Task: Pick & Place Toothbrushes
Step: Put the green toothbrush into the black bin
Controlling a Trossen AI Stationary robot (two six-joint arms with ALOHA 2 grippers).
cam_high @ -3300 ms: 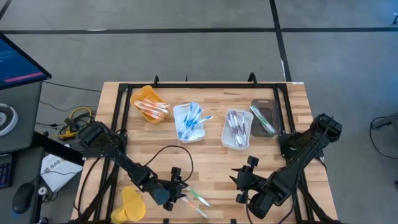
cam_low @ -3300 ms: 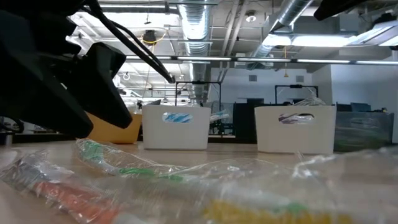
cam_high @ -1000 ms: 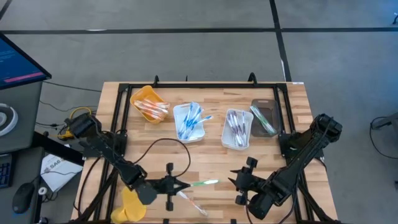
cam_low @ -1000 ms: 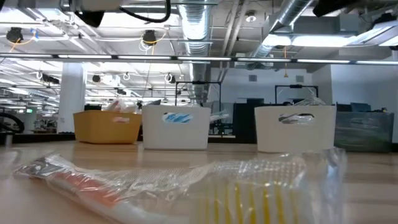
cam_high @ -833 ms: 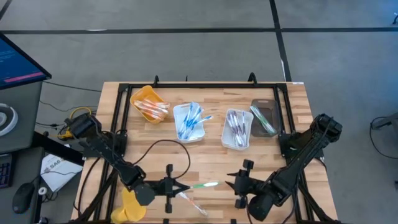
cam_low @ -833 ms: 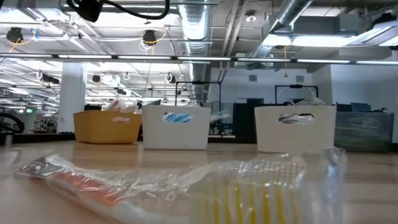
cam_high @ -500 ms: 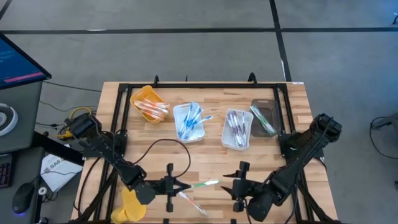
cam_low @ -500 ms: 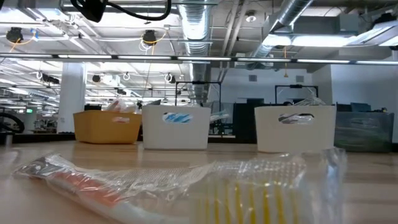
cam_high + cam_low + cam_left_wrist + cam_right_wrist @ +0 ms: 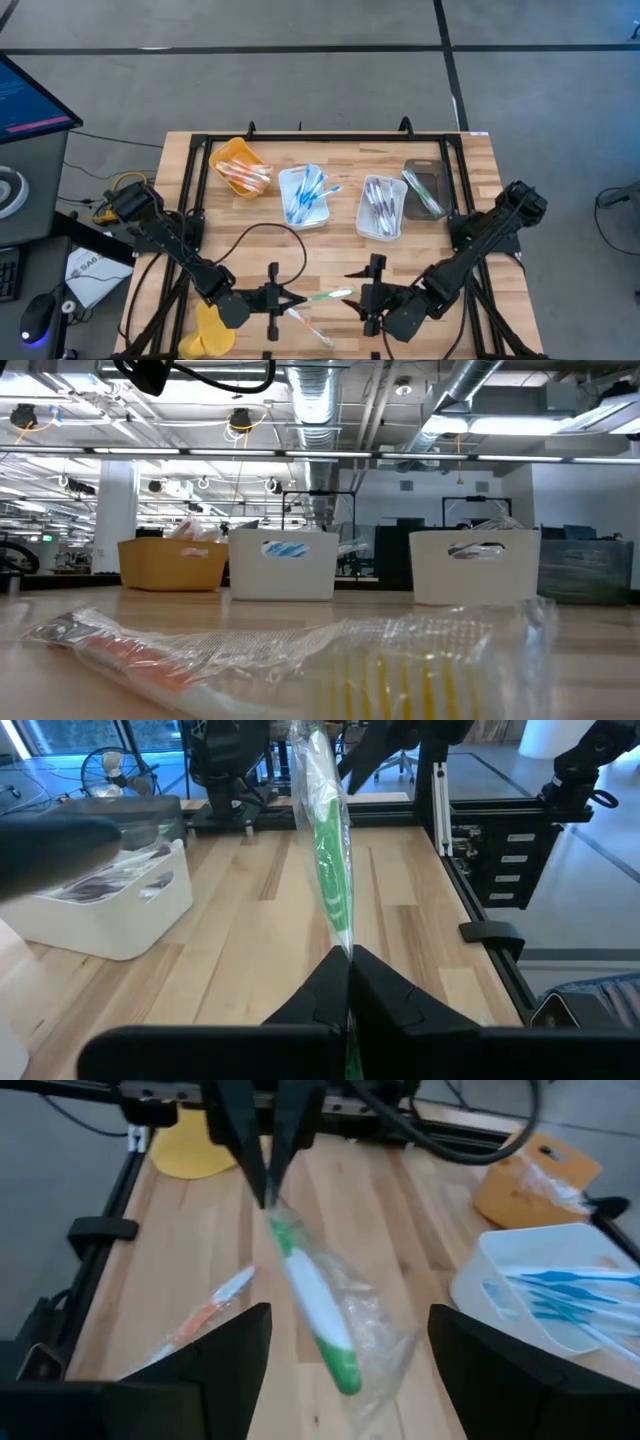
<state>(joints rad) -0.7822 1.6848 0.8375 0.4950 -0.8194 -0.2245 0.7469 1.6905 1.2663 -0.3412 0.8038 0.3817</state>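
A green toothbrush [image 9: 325, 295] in a clear wrapper hangs above the table's near middle, held by my shut left gripper [image 9: 291, 298]. My right gripper [image 9: 357, 293] is open just to its right. The right fingers stand on either side of the brush's free end [image 9: 340, 1370] without touching it. An orange toothbrush [image 9: 308, 328] in its wrapper lies flat on the wood near the front edge, also seen in the low view [image 9: 130, 655]. My left gripper pinches the near end of the wrapped green toothbrush [image 9: 345, 945] between its two fingertips. The fingers come level from the table's left and lie along the brush. The brush sticks out from them toward the table's right, about level and clear of the table.
Along the far side stand an orange-yellow tray [image 9: 240, 165], a white tray with blue brushes [image 9: 305, 195], a white tray with grey brushes [image 9: 383, 207] and a dark tray [image 9: 425, 188]. A yellow flat piece [image 9: 213, 327] lies at the near left corner.
My right gripper has moved toward the table's left, up to the free end of the green toothbrush. It has rolled at the wrist and its fingers have opened wider. The left gripper and the brush have risen.
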